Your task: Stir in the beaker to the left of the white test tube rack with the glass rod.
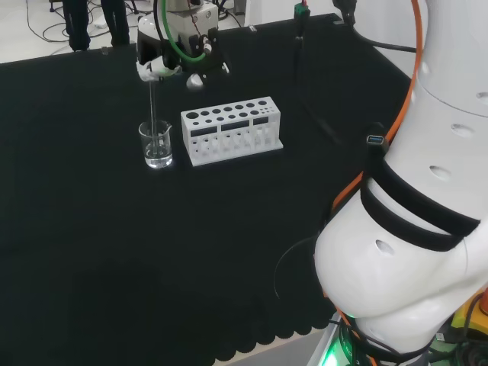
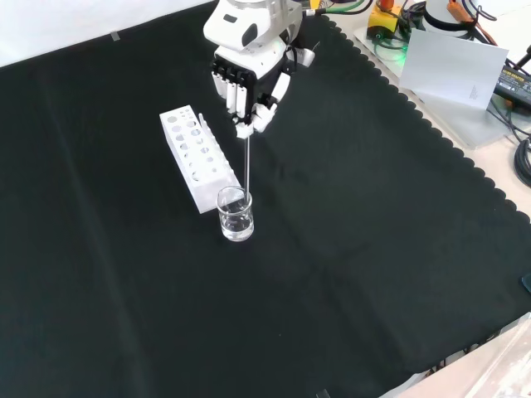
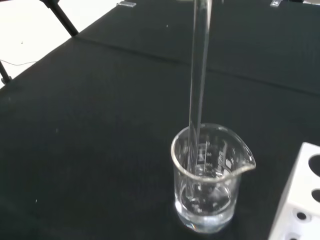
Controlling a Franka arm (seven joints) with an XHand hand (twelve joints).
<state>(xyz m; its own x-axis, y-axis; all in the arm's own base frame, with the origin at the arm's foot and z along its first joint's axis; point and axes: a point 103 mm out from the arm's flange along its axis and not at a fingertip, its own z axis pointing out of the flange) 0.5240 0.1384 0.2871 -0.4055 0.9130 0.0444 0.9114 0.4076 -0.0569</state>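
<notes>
A: Where was the beaker (image 1: 156,145) found?

B: It was stood upright on the table (image 1: 114,259), just beside the short end of the white test tube rack (image 1: 231,130), at the rack's left in the head view. In the front view the same beaker (image 2: 236,214) was seen at the nearer end of the rack (image 2: 197,157). A little clear liquid was visible in its bottom in the wrist view (image 3: 207,177).

A: And the glass rod?

B: The glass rod (image 1: 153,107) was held nearly upright above the beaker, its lower end lowered inside the rim and into the liquid. In the wrist view the rod (image 3: 199,75) was seen passing down along the beaker's inner wall, on the side away from the spout.

A: How was the hand set?

B: The hand (image 2: 249,87) was poised above the beaker and the rack's near end in the front view, its fingers curled and the top of the rod pinched between fingertips and thumb.

A: What was noted of the surface and the room?

B: The table was covered with a black cloth (image 2: 373,249) with a scalloped edge. Beyond the cloth, a pale floor (image 1: 46,30) with trailing cables was seen past the rack in the head view.
</notes>
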